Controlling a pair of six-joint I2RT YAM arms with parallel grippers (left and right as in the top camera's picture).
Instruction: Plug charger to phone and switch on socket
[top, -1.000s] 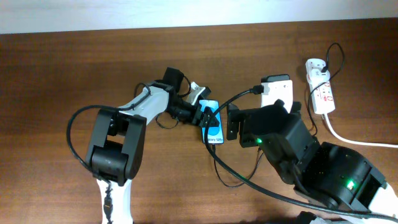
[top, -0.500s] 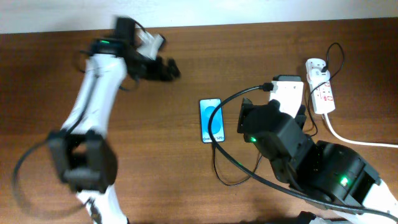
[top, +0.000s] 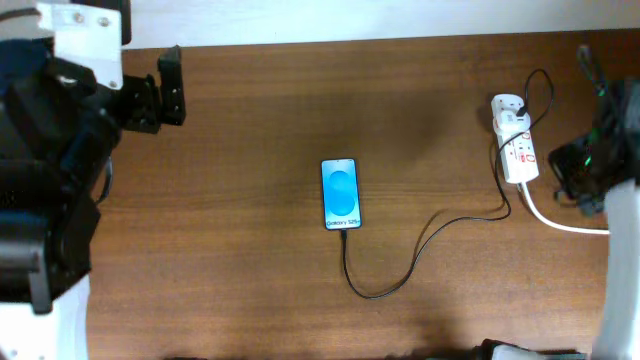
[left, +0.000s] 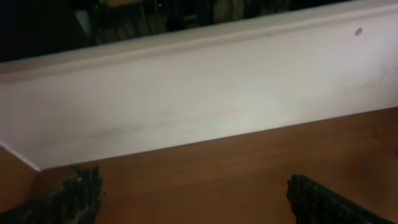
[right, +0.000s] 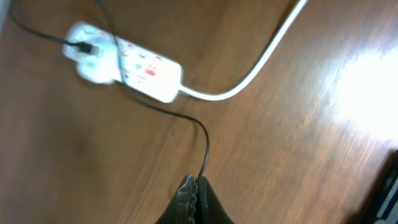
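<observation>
Centrally on the wooden table (top: 230, 250) lies the phone (top: 340, 193), flat, with its blue screen lit and facing up and its long axis running near to far. At its near short edge the charger (top: 372, 296) meets the case. This thin black cable loops nearward, then runs right and far to the white adapter (top: 506, 105) at the far end of the socket (top: 522, 155). The socket lies at the far right of the table, well apart from the phone. Its thick white cord (top: 575, 228) leaves the near end toward the right edge. The position of its switches cannot be told.

Left gripper (left: 193, 190), far left: fingers spread wide with nothing between them, above bare wood facing a white wall (left: 186, 93).

Right gripper (right: 194, 182), raised over the table near the socket: fingers pressed together, with nothing seen in their hold.
</observation>
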